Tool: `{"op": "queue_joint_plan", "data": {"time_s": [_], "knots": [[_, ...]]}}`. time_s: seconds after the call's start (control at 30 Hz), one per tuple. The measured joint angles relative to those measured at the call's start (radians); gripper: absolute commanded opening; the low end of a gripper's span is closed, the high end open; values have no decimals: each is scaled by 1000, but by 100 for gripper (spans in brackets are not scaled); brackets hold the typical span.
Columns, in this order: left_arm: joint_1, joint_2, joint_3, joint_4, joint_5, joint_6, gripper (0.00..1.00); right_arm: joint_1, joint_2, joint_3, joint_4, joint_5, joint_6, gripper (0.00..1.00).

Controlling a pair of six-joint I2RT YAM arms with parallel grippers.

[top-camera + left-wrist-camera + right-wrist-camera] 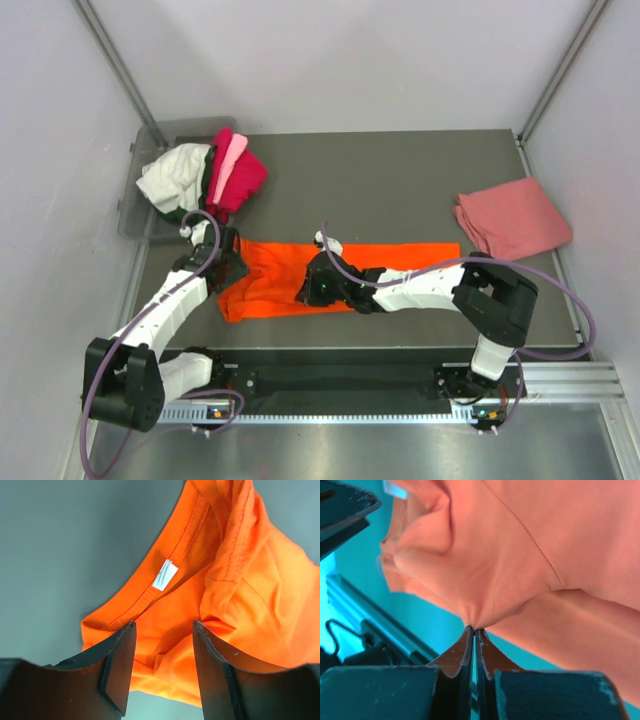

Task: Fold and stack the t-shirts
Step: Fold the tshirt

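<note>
The bright orange t-shirt (330, 270) lies bunched in a long strip across the near middle of the table. My left gripper (228, 262) is open over its left end, the collar with a white label (165, 575) just ahead of the fingers. My right gripper (315, 290) is shut on a pinch of the orange cloth (485, 580) near the shirt's front edge. A folded salmon-pink t-shirt (512, 218) lies at the right. Magenta, light pink, white and dark green shirts (205, 178) are heaped in the bin at the back left.
The grey plastic bin (145, 215) stands at the table's back left corner. A metal rail (400, 375) runs along the near edge by the arm bases. The table's right edge runs just past the salmon-pink shirt.
</note>
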Motion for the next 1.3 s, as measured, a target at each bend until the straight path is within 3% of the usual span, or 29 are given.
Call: {"op": "queue_joint_plan", "data": {"time_s": [0.47, 0.8, 0.93, 1.13, 1.3], "knots": [[0, -83, -24, -42, 118, -12, 54, -93, -43, -42, -1, -183, -88, 0], [0, -72, -24, -42, 144, -14, 53, -105, -79, -75, -27, -218, -140, 0], [0, -62, -24, -42, 144, -7, 53, -116, -103, -75, -31, -220, -159, 18], [0, -36, -24, -39, 147, 4, 50, -118, -105, -75, -13, -235, -165, 15], [0, -29, -25, -39, 183, 5, 47, -118, -103, -75, -8, -234, -164, 25]]}}
